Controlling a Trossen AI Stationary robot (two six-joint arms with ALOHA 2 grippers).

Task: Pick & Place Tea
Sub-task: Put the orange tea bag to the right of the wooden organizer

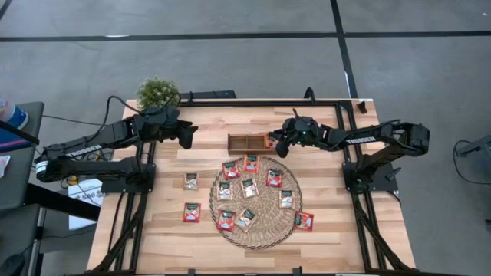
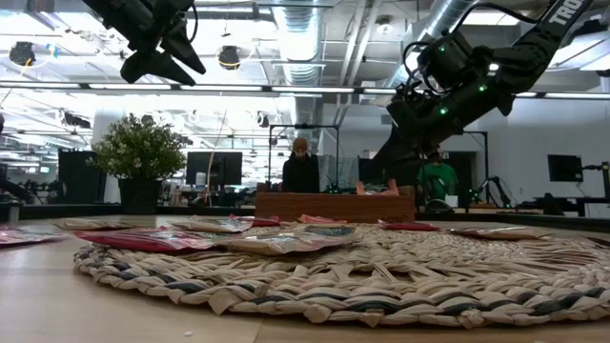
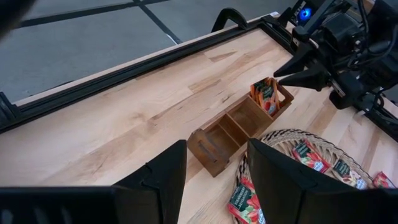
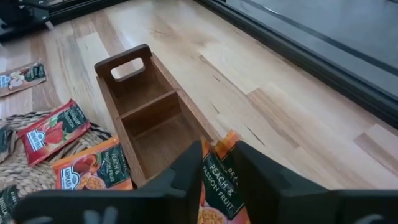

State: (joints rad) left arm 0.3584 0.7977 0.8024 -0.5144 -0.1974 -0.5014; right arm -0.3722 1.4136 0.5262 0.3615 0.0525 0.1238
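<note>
A small brown wooden tray [image 1: 247, 142] with three compartments sits on the table behind a round wicker mat [image 1: 257, 239]. Several red-orange tea sachets [image 1: 249, 186] lie flat on the mat, and others lie on the bare wood, such as a pale one [image 1: 190, 181] and a red one [image 1: 192, 212]. My right gripper [image 4: 219, 168] is open over the tray's right end compartment [image 3: 273, 99]. An orange sachet [image 4: 217, 183] stands on edge in that compartment between the fingers. My left gripper [image 3: 217, 168] hangs open, high above the table's far left, holding nothing. My right gripper comes slanting down from the table's right, its fingers on either side of the upper edge [image 4: 214, 152] of the orange sachet. The sachet's lower part stands in the tray's end compartment. I cannot tell whether the fingers touch it.
A potted green plant [image 1: 157, 92] stands at the far left corner. A black frame rail [image 1: 253, 102] runs along the table's far edge. Bare wood lies left of the tray and in front of the mat. People and screens show in the room beyond the table.
</note>
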